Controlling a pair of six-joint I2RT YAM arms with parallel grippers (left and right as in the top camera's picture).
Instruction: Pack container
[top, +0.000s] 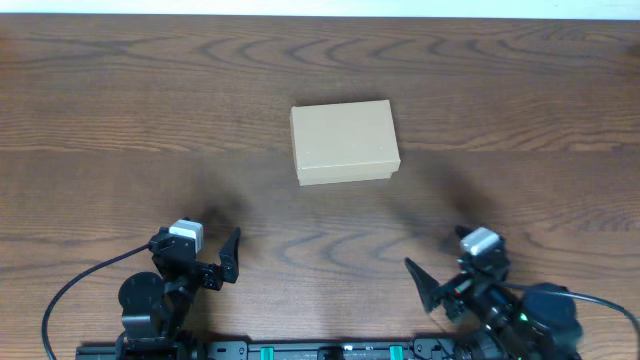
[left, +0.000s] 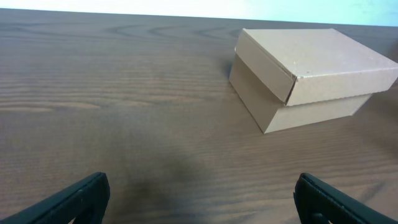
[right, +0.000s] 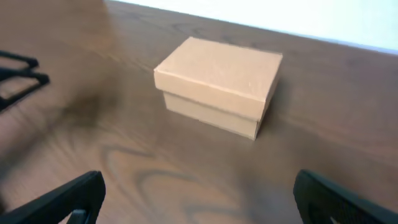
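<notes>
Sitting closed, untouched: tan container (top: 345, 142).

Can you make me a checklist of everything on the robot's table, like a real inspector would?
Surface: brown wood-grain table, no spills seen.
Job's things: tan cardboard box, lid shut, mid-table, slightly askew; nothing to pack in view.
Clutter: nothing seen.
Grippers: left gripper and right gripper both open and empty, well apart from the box.
Cables: black cable loops at the left front; thinner cable at the right front.
Surroundings: pale strip beyond the far table edge; cannot tell what it is.
</notes>
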